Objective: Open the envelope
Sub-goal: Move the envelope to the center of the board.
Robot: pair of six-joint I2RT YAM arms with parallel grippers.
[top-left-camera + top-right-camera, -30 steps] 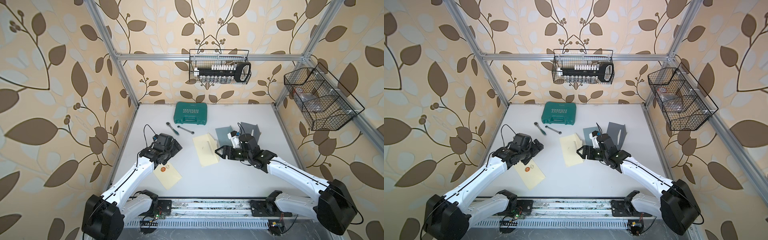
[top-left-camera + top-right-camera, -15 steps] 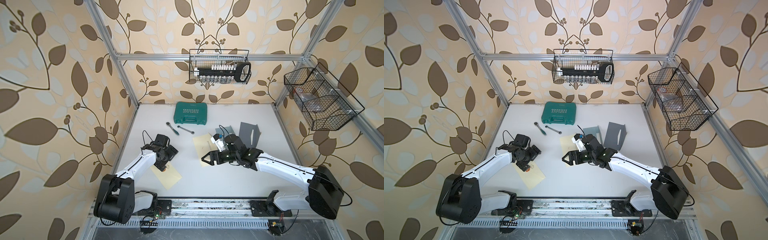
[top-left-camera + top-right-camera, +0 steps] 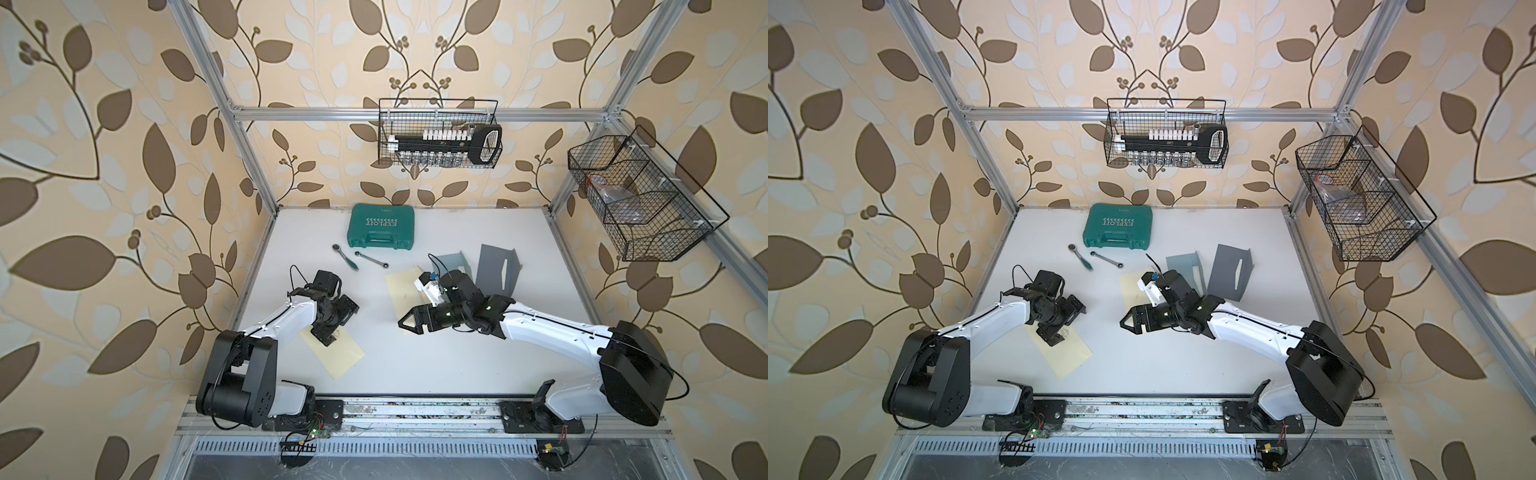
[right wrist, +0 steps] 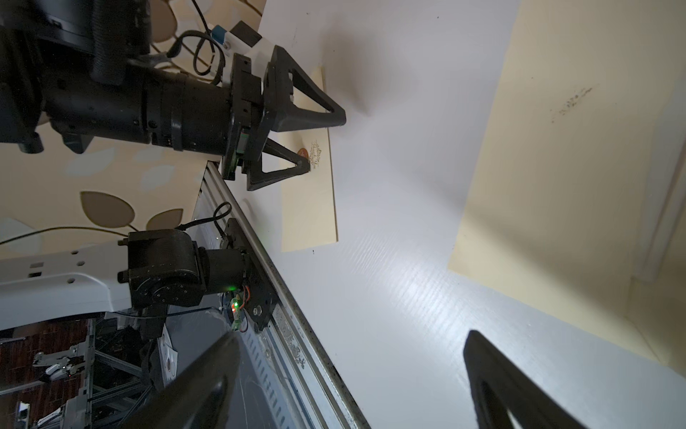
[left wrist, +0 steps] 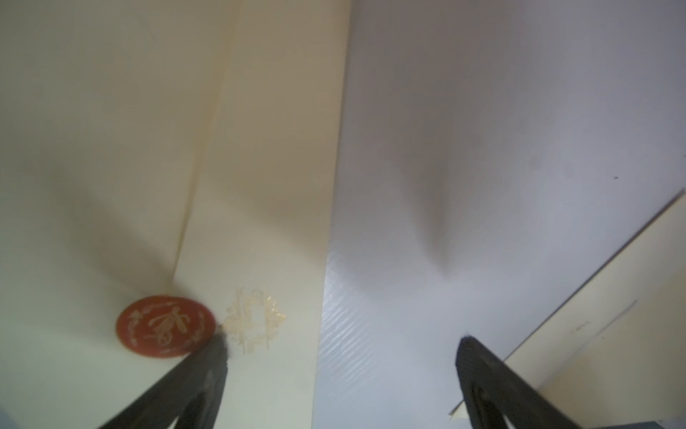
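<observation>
On the robot's side of the green tool case [image 3: 381, 227], off toward the left arm, the envelope [image 3: 340, 353] lies flat on the white table [image 3: 457, 365], flap side up. A red seal [image 5: 165, 327] pins the flap tip, with gold print [image 5: 256, 325] just beside it. The envelope is not yet opened.

The left gripper [image 3: 341, 326] is over the envelope end nearer the case, fingers spread wide and holding nothing. One fingertip [image 5: 208, 367] sits at the seal's rim. Can't tell if it actually presses the paper. The other fingertip is out over bare table, past the envelope edge.

The right gripper [image 3: 409, 328] is also on the robot's side of the case, nearly straight out from it. Jaws are apart and empty, above bare table and well clear of the envelope. A second cream sheet [image 3: 401, 282] lies between it and the case and is not the target.

The step in hand looks like getting under the flap at the seal. To do it well:
- Keep the fingertip low and slide it along the flap edge, not on top of the seal.
- Pry up gently, since thin paper likely creases or tears.
- The envelope will probably skate on the smooth table, so bring the right gripper over to pin the end farther from the case before lifting.
- Don't close the left fingers yet; with this spread they would pinch table, not flap.
</observation>
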